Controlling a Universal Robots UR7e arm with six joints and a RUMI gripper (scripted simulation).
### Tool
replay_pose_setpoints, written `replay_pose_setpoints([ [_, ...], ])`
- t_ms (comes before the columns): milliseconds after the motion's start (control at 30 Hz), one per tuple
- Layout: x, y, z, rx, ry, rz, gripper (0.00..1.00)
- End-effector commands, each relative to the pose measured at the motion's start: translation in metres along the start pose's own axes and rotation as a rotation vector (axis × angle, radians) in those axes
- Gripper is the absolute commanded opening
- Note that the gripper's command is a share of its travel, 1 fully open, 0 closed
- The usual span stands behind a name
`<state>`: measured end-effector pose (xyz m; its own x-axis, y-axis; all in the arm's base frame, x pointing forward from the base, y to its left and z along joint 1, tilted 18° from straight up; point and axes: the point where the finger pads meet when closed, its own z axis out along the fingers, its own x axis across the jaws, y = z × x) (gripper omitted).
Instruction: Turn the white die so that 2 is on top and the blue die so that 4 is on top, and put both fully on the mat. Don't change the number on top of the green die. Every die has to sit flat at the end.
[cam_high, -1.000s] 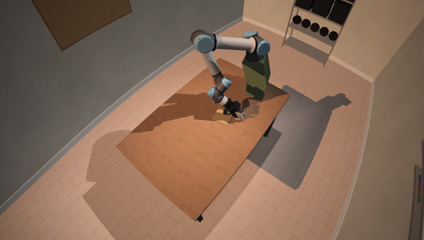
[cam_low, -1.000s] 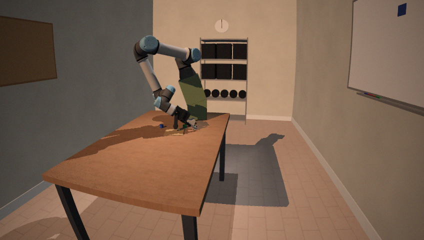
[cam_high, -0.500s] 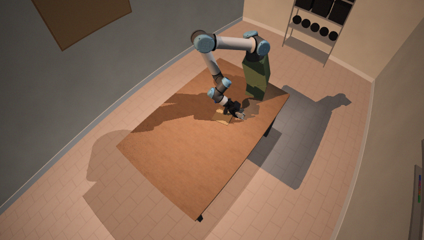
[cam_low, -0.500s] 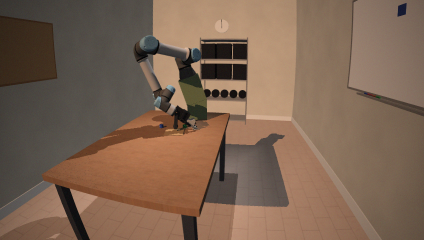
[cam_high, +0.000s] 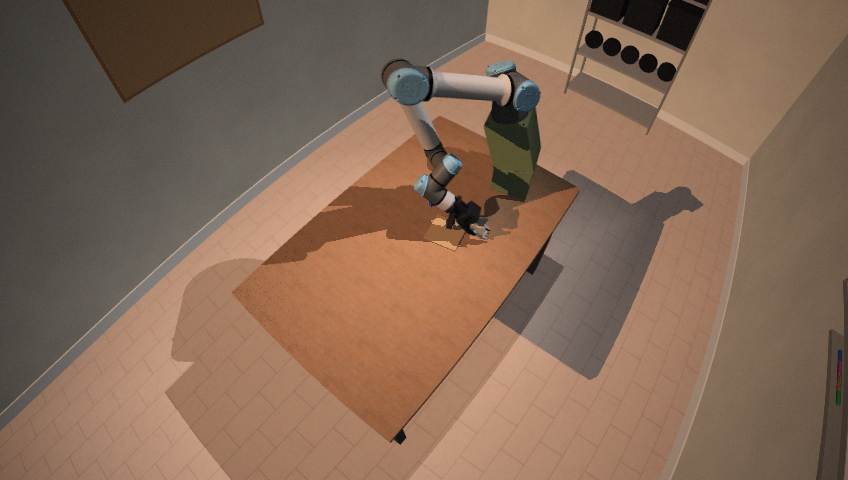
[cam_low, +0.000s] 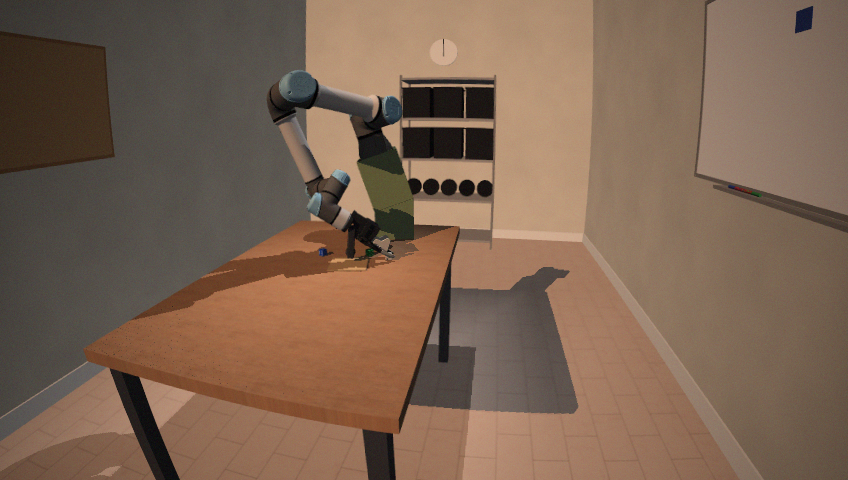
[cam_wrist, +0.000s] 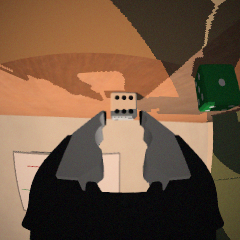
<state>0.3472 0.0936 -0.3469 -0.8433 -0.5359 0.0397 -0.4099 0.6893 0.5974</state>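
In the wrist view the white die (cam_wrist: 123, 106) sits between the tips of my gripper (cam_wrist: 122, 112). The fingers stand slightly apart from its sides, so the gripper is open. The face of the die toward the camera shows several dark pips. The green die (cam_wrist: 216, 87) lies off to the right of the fingers, and it also shows in the exterior view (cam_low: 370, 252). The blue die (cam_low: 322, 251) lies on the table left of the tan mat (cam_low: 351, 263), off the mat. In the top view the gripper (cam_high: 480, 231) is low at the mat's (cam_high: 444, 233) right edge.
The arm's green pedestal (cam_high: 512, 155) stands at the table's far end, just behind the mat. The table edge (cam_high: 553, 226) runs close on the right of the gripper. A shelf unit (cam_low: 447, 154) stands by the far wall.
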Motion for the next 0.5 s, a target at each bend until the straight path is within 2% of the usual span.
replay_pose_setpoints([
  [0, 0.000, 0.000, -0.011, 0.001, 0.000, -0.001, 0.24],
  [100, 0.000, 0.000, -0.014, 0.001, 0.000, -0.001, 0.24],
  [333, 0.000, 0.000, -0.039, 0.001, 0.000, -0.001, 0.24],
  [467, 0.000, 0.000, -0.046, 0.001, 0.000, -0.001, 0.24],
])
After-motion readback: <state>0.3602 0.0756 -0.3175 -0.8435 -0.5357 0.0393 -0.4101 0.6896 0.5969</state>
